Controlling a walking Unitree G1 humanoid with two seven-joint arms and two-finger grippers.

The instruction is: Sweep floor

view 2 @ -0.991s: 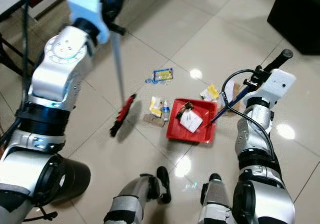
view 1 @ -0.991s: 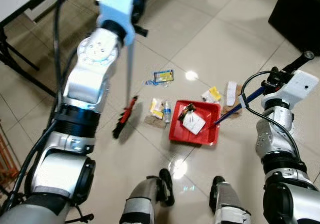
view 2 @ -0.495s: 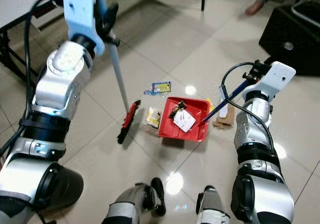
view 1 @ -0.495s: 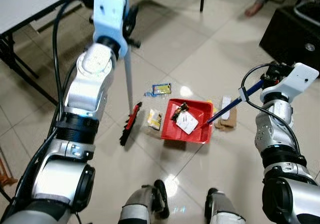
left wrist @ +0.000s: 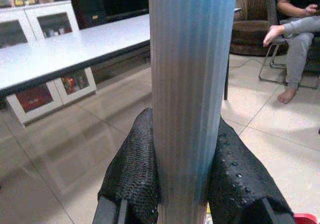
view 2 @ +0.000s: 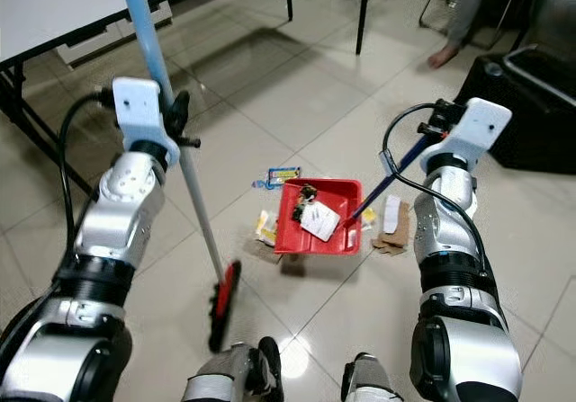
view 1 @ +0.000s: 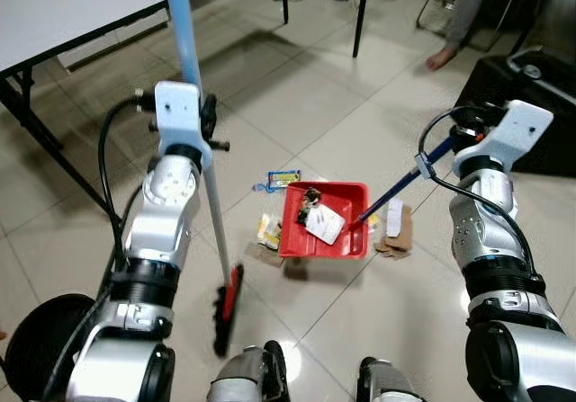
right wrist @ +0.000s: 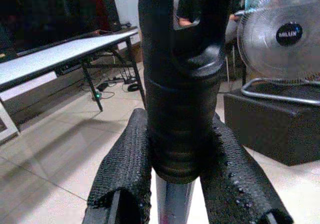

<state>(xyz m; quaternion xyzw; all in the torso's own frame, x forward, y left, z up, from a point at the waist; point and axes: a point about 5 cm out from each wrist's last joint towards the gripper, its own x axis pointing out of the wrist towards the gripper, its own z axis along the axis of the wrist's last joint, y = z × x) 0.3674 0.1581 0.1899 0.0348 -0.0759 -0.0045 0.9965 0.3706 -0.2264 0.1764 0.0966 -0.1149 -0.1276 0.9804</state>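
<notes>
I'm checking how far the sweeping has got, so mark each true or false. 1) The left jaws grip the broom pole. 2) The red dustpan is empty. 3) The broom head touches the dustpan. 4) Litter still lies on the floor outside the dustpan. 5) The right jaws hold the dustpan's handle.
1) True: the left gripper is shut on the broom pole.
2) False: the red dustpan holds scraps, including a white paper.
3) False: the broom head lies apart from it, toward the robot's left.
4) True: a blue-and-yellow wrapper and cardboard lie outside it.
5) True: the right gripper is shut on the dustpan's handle.
</notes>
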